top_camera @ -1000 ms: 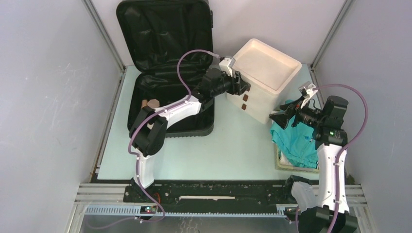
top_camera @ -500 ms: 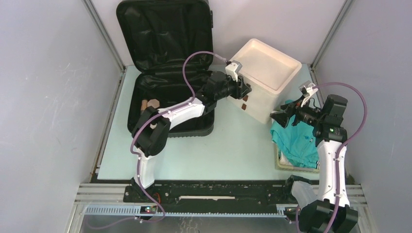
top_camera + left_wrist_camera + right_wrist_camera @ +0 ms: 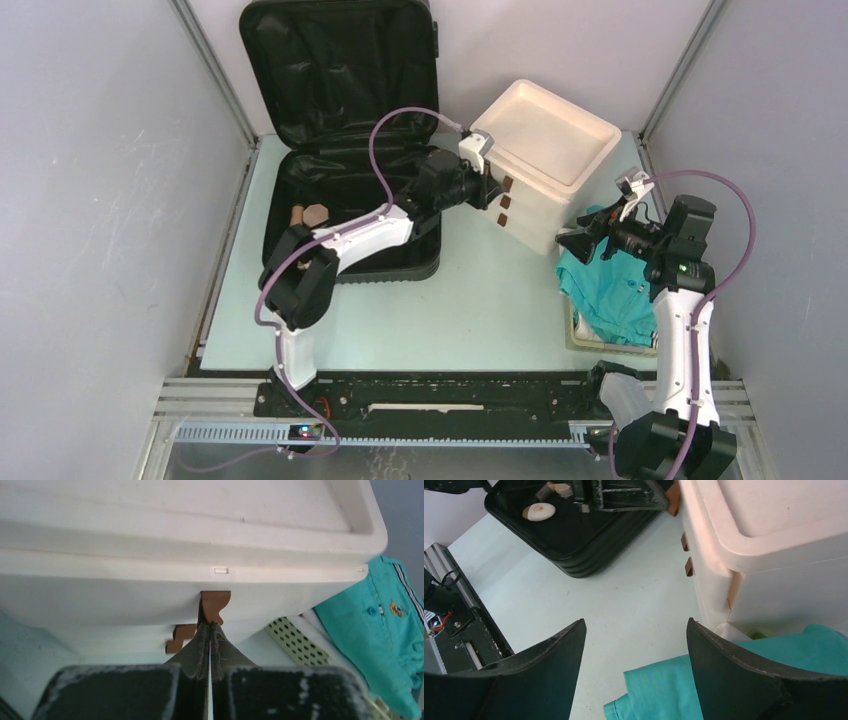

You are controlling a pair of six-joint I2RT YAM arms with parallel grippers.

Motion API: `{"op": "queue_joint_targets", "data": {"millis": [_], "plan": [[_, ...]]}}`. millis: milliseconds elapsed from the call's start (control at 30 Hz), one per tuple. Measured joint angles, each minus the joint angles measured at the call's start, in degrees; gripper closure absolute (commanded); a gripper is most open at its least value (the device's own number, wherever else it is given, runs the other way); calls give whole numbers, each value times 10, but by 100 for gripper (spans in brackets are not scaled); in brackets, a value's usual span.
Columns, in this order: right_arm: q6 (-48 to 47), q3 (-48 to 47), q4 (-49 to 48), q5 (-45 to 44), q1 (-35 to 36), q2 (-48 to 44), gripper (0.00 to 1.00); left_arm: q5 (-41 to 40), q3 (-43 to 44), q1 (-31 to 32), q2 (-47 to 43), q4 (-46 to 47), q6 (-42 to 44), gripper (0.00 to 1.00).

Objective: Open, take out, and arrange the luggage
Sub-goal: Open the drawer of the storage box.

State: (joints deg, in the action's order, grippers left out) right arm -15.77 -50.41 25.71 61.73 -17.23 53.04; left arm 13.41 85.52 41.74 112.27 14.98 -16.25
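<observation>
Right, starting far left: the luggage (image 3: 335, 120) lies open behind the left gripper (image 3: 492, 188), w/ the left arm stretched across its near corner. Lid up against the back wall, black lining showing. A few small tan bits (image 3: 308, 213) sit in the lower half, well back from the fingers; the right wrist cam picks out a pale round disc (image 3: 539, 511) in there too.

Now the left gripper itself: jaws pressed tight together, no gap btwn them. Its tips sit right at the top brown handle (image 3: 216, 605) of the white drawer box (image 3: 545, 160), touching the handle's lower edge. Can't tell if the handle is actually pinched. Two more brown handles (image 3: 503, 211) lie just below the tips on the same face. The box top is an open, shallow tray, up and beyond the fingers.

Over to the right gripper (image 3: 585, 240): jaws spread wide, nothing btwn them. It hangs just beside the box's near corner, pointing toward the left arm, bare table (image 3: 480, 300) ahead of it. Directly under the fingers is a teal shirt (image 3: 610, 290), bunched in the pale yellow basket (image 3: 580, 335).
</observation>
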Motion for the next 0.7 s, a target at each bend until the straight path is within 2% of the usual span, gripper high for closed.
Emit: {"op": "queue_joint_targets", "data": {"millis": [200, 433, 467, 600, 700], "plan": [[-3, 0, 2, 3, -5, 0, 19, 0, -97, 1, -75, 5, 17, 100], [-7, 0, 3, 6, -14, 0, 19, -1, -165, 4, -138, 2, 32, 97], [-8, 0, 3, 8, -15, 0, 18, -1, -169, 4, -145, -3, 33, 93], [-14, 0, 11, 21, -18, 0, 19, -2, -176, 5, -169, -44, 35, 55], [-23, 0, 19, 37, -22, 0, 19, -4, -194, 7, -195, -84, 31, 41]]}}
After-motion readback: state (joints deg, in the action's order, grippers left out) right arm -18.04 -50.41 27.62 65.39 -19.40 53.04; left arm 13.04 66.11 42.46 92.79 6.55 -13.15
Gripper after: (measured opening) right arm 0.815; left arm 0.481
